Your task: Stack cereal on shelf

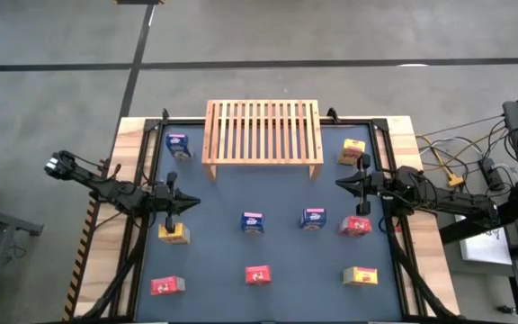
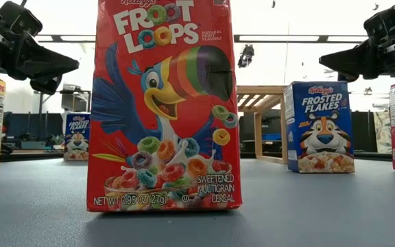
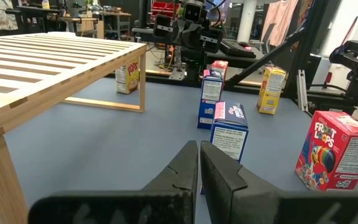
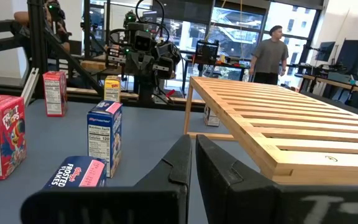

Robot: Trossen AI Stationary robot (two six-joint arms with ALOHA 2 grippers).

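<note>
Nine cereal boxes loose, none on shelf. Left gripper and right gripper pinched shut, holding nothing. Probably light, crushable cardboard; best pinched gently across narrow sides.

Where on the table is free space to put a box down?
The shelf top is bare. The mat is free between the shelf front and the two middle blue boxes. It is crowded on the right, around the right tool and red box.
</note>
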